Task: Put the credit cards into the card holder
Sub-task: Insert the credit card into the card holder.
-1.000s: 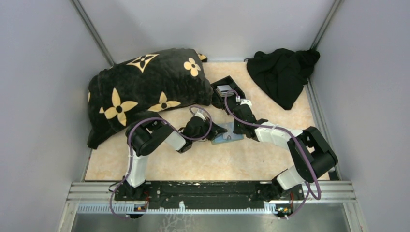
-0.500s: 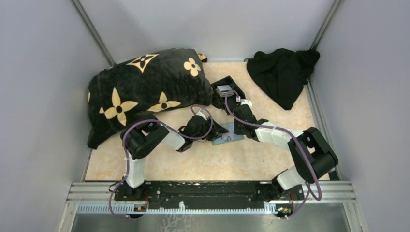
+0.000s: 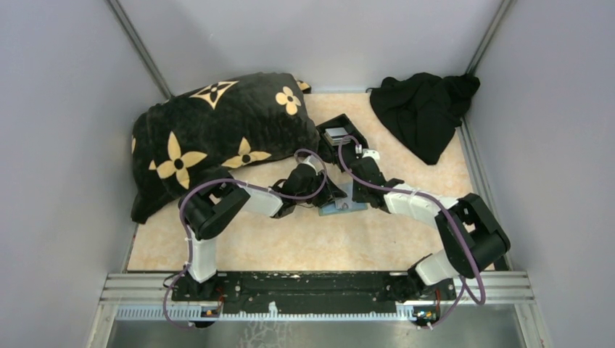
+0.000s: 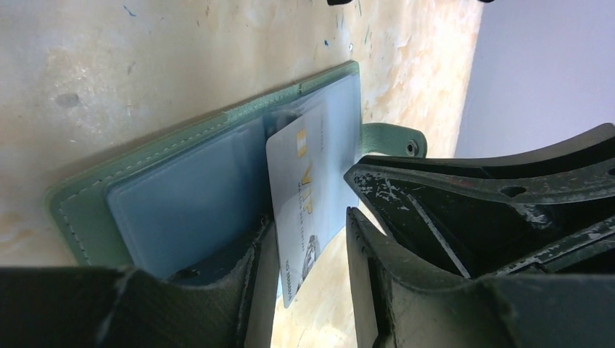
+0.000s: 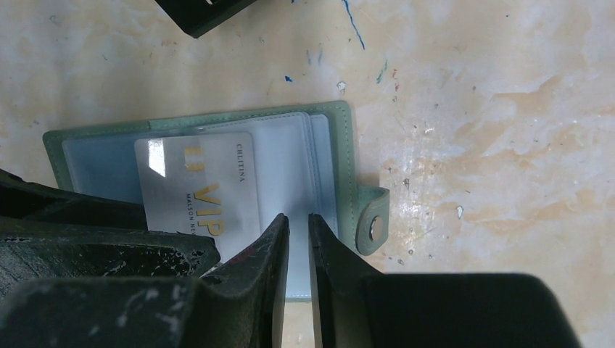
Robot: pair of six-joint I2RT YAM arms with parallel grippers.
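a big black pillow (image 3: 210, 138) with tan flowers fills the far left of the table (image 3: 304, 243), close beside the left arm's elbow; a crumpled black cloth (image 3: 424, 112) lies in the far right corner. a black box (image 3: 353, 123) sits just beyond the pincers with spare cards (image 3: 335, 135) in it. both arms bend inward and meet low over the middle of the table, crowding each other above the card holder (image 5: 348, 167), which lies open and flat there. the left pincer (image 4: 308, 232) comes in from the side with its jaws spread, the credit card (image 5: 196, 188) lying between them, its far end seemingly slipped under a clear pocket. the right pincer (image 5: 298, 221) has its jaws nearly together, a thin slit left, over the near edge of the clear sleeves; whether it pinches one cannot be told. the holder is sage green, stitched, with a snap tab; the card is pale with gold lettering; the table is mottled beige and scuffed
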